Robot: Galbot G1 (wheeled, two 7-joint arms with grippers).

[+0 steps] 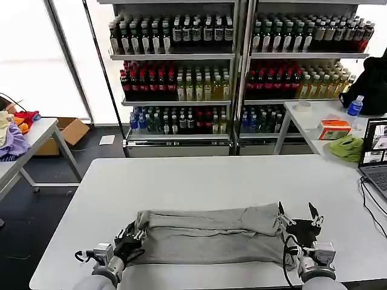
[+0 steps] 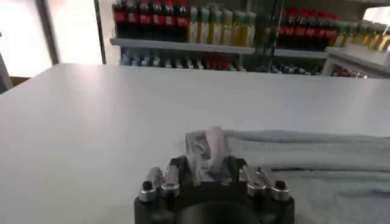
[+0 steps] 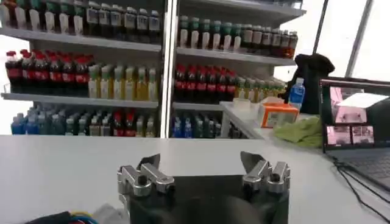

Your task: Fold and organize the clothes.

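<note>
No brand, label or writing can be read on the light grey cotton T-shirt (image 1: 205,232). It lies folded into a long band on the white counter (image 1: 199,181), its long axis running from the left hand (image 1: 129,237) to the right hand (image 1: 300,216). The left hand is closed, gripping the band's bunched end, a fold of cloth pinched between its fingers (image 2: 177,173). The right hand sits at the opposite end with its fingers (image 3: 143,176) spread apart, gripping nothing.
</note>
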